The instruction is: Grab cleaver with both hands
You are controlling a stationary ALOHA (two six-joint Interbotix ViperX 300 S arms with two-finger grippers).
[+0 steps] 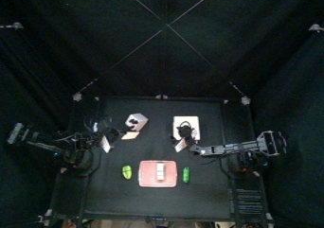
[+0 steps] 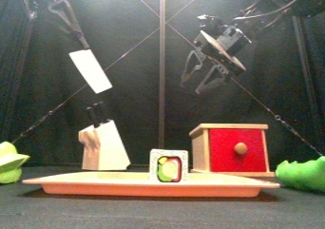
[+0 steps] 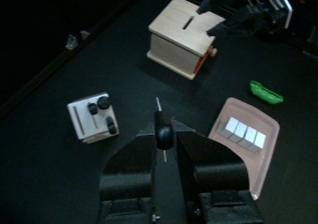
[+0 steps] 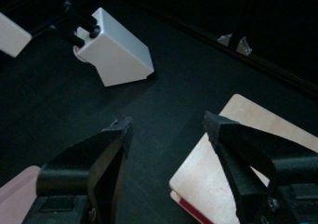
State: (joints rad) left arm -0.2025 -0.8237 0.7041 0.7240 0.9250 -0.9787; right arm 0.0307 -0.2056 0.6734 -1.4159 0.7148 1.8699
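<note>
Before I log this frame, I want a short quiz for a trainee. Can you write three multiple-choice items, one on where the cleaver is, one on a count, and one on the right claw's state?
1. Where is the cleaver?
A. Lying flat
B. Stored upright in a holder
C. Raised in the air, in the left claw

2. How many green pieces lie beside the tray?
A. Two
B. Four
C. None

3. What state is the right claw in?
A. Shut on the cleaver
B. Open and empty
C. Shut on a green piece

Answers:
1. C, since the front view shows the white blade hanging high on the left arm.
2. A, since the top view shows one green piece on one side of the tray and one on the other.
3. B, since its wrist view shows the jaws spread with nothing between them.
</note>
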